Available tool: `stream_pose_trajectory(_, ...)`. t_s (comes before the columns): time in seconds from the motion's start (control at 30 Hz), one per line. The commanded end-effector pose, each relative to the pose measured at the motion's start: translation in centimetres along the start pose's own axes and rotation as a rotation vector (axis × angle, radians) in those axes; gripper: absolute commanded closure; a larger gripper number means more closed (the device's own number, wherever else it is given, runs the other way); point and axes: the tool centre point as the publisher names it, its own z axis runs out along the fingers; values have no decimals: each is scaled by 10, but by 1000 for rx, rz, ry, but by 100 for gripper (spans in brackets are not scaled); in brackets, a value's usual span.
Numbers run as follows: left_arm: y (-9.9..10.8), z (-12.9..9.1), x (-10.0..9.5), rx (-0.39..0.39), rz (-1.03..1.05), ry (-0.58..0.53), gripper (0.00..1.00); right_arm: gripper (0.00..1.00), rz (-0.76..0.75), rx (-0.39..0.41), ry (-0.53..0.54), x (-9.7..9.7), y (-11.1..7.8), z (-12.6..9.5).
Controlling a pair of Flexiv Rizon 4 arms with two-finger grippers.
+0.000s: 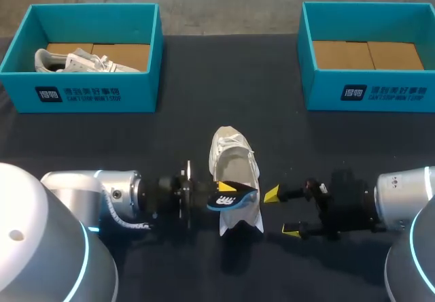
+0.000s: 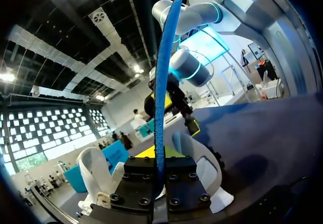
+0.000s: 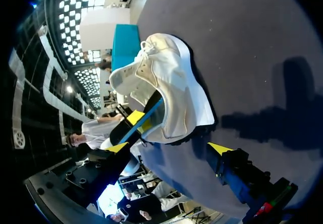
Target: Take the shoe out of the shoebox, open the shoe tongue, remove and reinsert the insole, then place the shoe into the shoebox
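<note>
Left jaws are clamped flat on the insole and right jaws are spread wide, with the white shoe on the table between them.
Far left of the shoe (image 1: pixel 234 156), a teal shoebox (image 1: pixel 95 94) holds a second white shoe (image 1: pixel 81 60). The left gripper (image 1: pixel 228 192) is at the shoe's left side and pinches the blue-edged insole (image 2: pixel 162 82), which crosses the shoe's opening. How deep its far end sits inside cannot be told. The right gripper (image 1: pixel 282 213) is just right of the shoe, touching nothing. Another teal shoebox (image 1: pixel 370 91) stands far right.
</note>
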Motion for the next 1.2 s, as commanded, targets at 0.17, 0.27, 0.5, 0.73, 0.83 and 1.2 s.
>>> stream_pose_trajectory(0.17, 12, 4, -1, -11, 0, -10, 100, 0, 1, -2, -9, 2, -1, 1)
stream_pose_trajectory(0.27, 14, 4, -3, -23, 8, -7, 100, 0, 1, -2, -9, 2, -1, 1)
stream_pose_trajectory(0.5, 18, 2, -4, -32, 31, 11, 100, 0, 1, -2, -9, 2, -1, 1)
stream_pose_trajectory(0.73, 20, 0, -3, -25, 42, 17, 100, 0, 1, -2, -9, 2, -1, 1)
stream_pose_trajectory(0.83, 19, 0, -3, -22, 42, 18, 100, 0, 1, -2, -9, 2, -1, 1)
stream_pose_trajectory(1.2, 10, -2, -2, -11, 56, 22, 85, 0, 1, -2, -9, 2, -1, 1)
